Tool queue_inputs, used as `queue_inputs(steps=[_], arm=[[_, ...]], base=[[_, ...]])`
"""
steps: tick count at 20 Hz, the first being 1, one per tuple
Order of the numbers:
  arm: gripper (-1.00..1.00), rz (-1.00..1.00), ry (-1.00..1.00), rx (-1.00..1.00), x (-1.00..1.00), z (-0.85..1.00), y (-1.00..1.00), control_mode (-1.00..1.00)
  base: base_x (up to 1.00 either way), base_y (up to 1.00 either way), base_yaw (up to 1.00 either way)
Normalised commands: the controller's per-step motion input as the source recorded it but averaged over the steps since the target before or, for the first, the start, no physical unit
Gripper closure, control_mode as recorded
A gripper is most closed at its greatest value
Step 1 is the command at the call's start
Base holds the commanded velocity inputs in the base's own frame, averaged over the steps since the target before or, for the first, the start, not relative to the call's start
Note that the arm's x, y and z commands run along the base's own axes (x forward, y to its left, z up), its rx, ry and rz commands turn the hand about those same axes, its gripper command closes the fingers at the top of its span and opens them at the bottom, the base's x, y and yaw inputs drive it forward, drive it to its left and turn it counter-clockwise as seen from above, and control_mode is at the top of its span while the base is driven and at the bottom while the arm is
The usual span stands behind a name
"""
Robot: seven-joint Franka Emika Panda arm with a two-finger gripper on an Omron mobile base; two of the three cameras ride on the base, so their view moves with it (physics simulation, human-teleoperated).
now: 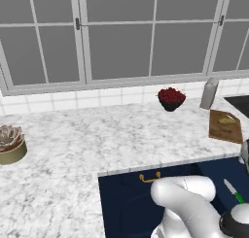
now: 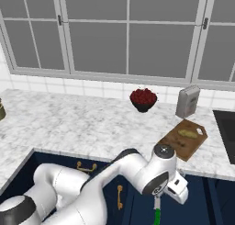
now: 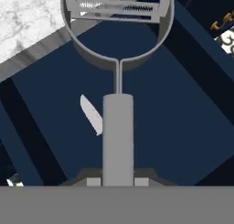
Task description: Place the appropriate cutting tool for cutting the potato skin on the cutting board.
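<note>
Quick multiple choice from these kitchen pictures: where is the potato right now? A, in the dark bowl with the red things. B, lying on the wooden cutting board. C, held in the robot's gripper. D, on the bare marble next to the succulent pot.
B: the potato lies on the cutting board, on the counter near the grey canister, apart from the bowl of red things.

Matt grey metal peeler (image 3: 118, 81), brown wooden cutting board (image 2: 184, 139), glossy veined white marble counter (image 1: 87, 140).
</note>
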Motion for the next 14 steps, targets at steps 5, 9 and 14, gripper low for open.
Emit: queue_inputs(steps=[5, 9, 14], arm=[[1.00, 0.04, 0.00, 0.00, 1.00, 0.82, 0.51, -1.00], [1.00, 0.14, 0.04, 0.00, 1.00, 0.45, 0.18, -1.00], [1.00, 0.08, 0.01, 0.00, 0.93, 0.25, 0.04, -1.00]], base=[[0.00, 0.00, 0.00], [0.00, 0.00, 0.00], [0.00, 0.00, 0.00]])
